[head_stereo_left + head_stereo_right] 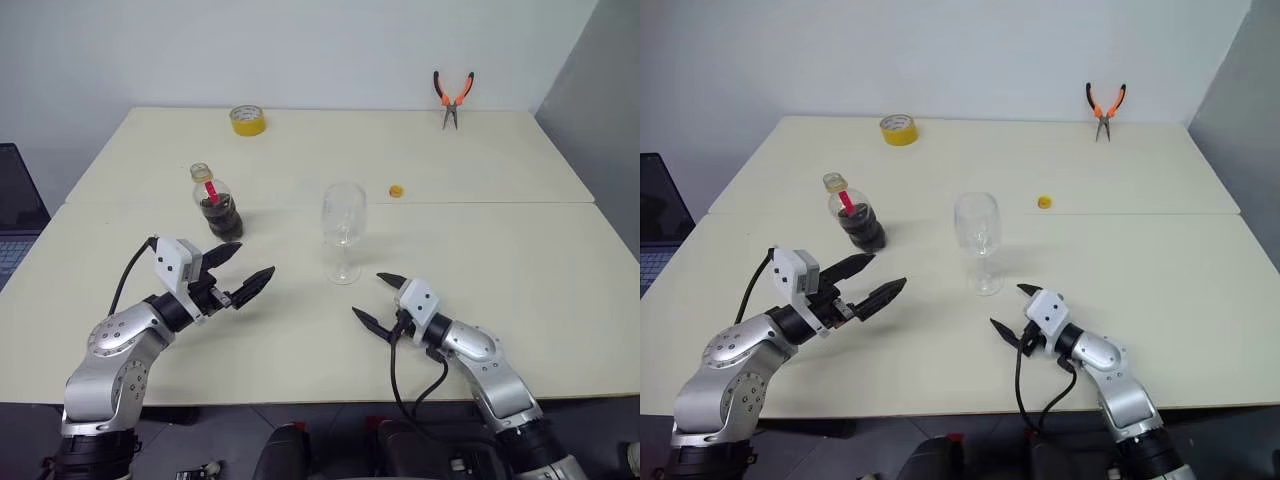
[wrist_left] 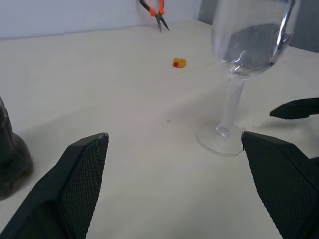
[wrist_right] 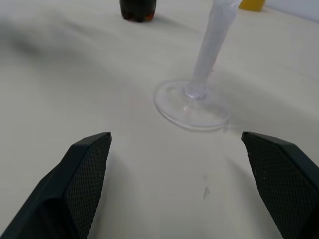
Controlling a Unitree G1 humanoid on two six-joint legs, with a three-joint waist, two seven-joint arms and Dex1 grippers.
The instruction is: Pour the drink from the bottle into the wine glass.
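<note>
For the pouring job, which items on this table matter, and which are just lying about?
Job items:
- bottle of dark drink, uncapped
- wine glass, empty
- small yellow cap, lying loose

Lying about:
- yellow tape roll
- orange pliers
- laptop at the table's left edge

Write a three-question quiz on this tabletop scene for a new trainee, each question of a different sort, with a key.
1. True or false: the bottle stands uncapped, with its small yellow cap lying apart on the table.
2. Which thing lies nearest the far edge on the robot's right? A. yellow tape roll B. orange-handled pliers C. wine glass
3. Fill in: the jaws of the left gripper and the right gripper are both ____, holding nothing.

Key: 1 true; 2 B; 3 open.
</note>
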